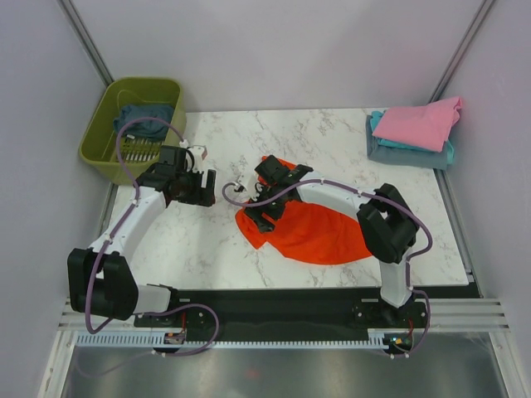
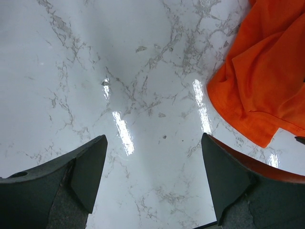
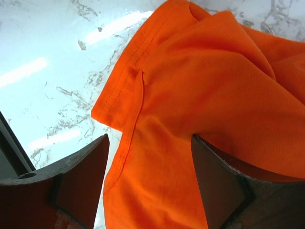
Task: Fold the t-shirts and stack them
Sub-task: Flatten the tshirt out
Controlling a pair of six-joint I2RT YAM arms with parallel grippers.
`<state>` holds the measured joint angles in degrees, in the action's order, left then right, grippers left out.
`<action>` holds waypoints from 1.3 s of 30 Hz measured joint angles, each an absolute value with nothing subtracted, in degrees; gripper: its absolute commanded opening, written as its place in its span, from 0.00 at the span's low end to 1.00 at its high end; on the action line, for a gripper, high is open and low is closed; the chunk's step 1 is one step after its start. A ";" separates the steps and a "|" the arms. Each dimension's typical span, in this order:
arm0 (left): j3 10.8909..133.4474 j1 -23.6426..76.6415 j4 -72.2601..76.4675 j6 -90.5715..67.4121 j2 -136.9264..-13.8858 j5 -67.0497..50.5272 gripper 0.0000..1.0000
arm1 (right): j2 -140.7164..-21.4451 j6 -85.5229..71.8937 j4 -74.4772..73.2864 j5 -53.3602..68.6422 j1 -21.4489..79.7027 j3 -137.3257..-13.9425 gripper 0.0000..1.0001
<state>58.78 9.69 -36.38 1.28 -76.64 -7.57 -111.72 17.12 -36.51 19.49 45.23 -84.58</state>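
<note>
**Top external + 2 wrist views: orange-red shirt loose mid-table, both grippers wide**

Far left, off the table's back-left corner: olive-green basket (image 1: 98, 141) with a dark blue cloth (image 1: 143, 114) bunched inside. I cannot tell if it is a shirt.

Left gripper (image 2: 153, 138) sits just right of the basket, over bare marble table (image 1: 332, 133). Its 2 fingers (image 2: 88, 167) are spread wide with nothing between them, only tabletop. A corner of the orange-red t-shirt (image 1: 319, 232) shows at the upper right of the left wrist view, near the gripper but apart from it.

The orange-red t-shirt lies centre to right-of-centre on the table, unfolded and rumpled, with a hemmed edge turned up. It is partly under the right arm.

Right gripper (image 3: 148, 138) is down at the shirt's left edge. Its fingers (image 3: 81, 186) stand well apart, with orange fabric lying across the gap and draped against the right-hand finger. The cloth is not pinched.

Back-right corner of the table: pink t-shirt (image 1: 423, 123) folded on top of a light teal t-shirt (image 1: 449, 154). This stack sits well apart from the orange-red one.
</note>
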 measured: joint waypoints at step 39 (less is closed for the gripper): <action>71.07 9.67 -35.90 -1.08 -100.29 -15.51 0.82 | -93.67 24.95 -38.19 -1.43 47.35 -89.56 0.00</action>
